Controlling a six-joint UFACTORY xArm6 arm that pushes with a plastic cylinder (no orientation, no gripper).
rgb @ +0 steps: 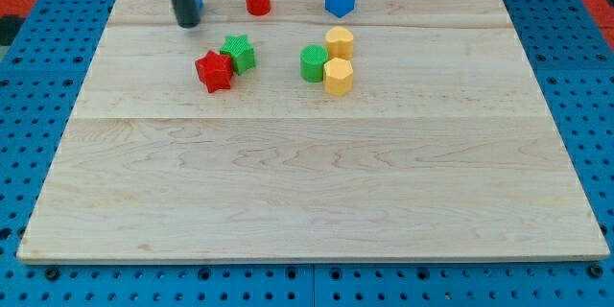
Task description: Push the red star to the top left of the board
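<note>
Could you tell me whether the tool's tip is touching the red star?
No, my tip stands apart from the red star, nearer the view's top left.

The scene is bright and evenly lit with soft light that seems to come from above, so the pale wooden board (307,182) shows no strong glare and its grain stays easy to read. The shadows are short and weak: a thin dark edge sits under the red star (214,71) and the green star (238,54), and the yellow blocks (338,60) cast almost none. The dark rod is a little soft and blurred near my tip (188,23), while the blocks are sharp, and the board's straight edges show no clear bending.
</note>
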